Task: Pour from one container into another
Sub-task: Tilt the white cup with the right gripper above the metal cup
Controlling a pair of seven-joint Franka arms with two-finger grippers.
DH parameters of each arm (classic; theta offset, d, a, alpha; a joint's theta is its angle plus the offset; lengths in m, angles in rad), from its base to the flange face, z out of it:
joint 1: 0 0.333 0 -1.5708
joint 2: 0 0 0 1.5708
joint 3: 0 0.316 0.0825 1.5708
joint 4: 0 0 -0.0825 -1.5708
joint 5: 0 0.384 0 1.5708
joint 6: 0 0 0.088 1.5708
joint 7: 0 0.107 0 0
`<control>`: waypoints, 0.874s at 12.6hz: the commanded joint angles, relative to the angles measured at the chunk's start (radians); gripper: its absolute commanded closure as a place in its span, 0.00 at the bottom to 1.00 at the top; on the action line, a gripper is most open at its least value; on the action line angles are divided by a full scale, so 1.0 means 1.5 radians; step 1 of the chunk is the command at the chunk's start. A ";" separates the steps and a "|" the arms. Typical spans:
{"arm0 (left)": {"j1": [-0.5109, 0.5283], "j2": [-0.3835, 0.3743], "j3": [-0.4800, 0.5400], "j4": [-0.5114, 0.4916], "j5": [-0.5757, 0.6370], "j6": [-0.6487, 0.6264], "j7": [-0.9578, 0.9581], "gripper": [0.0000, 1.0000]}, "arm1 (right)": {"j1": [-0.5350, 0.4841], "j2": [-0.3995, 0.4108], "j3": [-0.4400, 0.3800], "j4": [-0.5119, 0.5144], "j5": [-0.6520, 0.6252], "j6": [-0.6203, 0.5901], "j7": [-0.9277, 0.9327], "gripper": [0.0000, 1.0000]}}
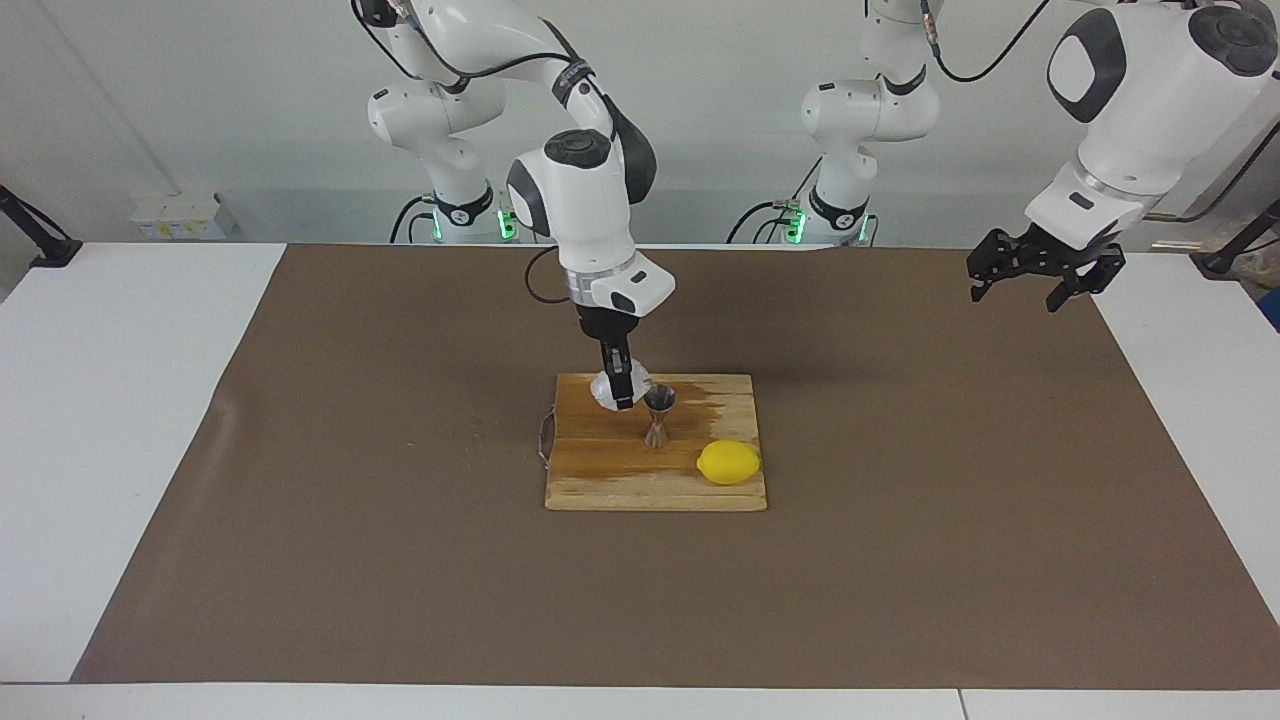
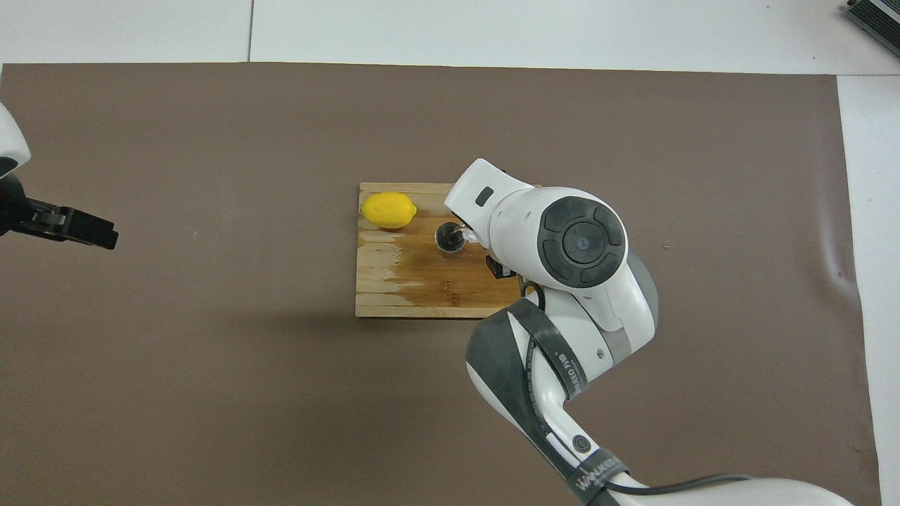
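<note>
the pour looks to be in its middle: the right gripper [image 1: 622, 392] is clamped on the translucent ridged cup [image 1: 605, 388], which is tipped on its side over the wooden cutting board [image 1: 600, 480], its mouth turned toward the steel jigger [image 1: 658, 415] and just beside that jigger's rim. in the overhead view a sliver of the cup [image 2: 470, 233] shows at the edge of the jigger's open top [image 2: 448, 237], the rest hidden under the arm's wrist. whether any of the cup's contents have already fallen in i cannot tell; judging by the tilt, what is left is to finish emptying it, right the cup and set it down. the jigger stands upright near the middle of the board, with the lemon [image 1: 729, 462] beside it toward the left arm's end and farther from the robots. the left gripper [image 1: 1036, 270] waits in the air over the brown mat [image 1: 300, 500] at its own end of the table, jaws spread and holding nothing. by count: one cup, one jigger, one lemon, one board, one mat, two arms.
</note>
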 commanded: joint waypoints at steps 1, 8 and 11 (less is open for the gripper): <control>-0.002 -0.008 0.001 -0.003 0.009 -0.005 -0.008 0.00 | 0.000 0.000 -0.001 -0.010 -0.028 0.027 0.010 0.96; -0.002 -0.008 0.001 -0.003 0.009 -0.005 -0.008 0.00 | -0.002 -0.005 0.002 -0.028 -0.021 0.044 0.008 0.98; -0.002 -0.008 0.001 -0.003 0.009 -0.005 -0.008 0.00 | -0.005 -0.006 0.004 -0.046 0.018 0.089 0.004 0.98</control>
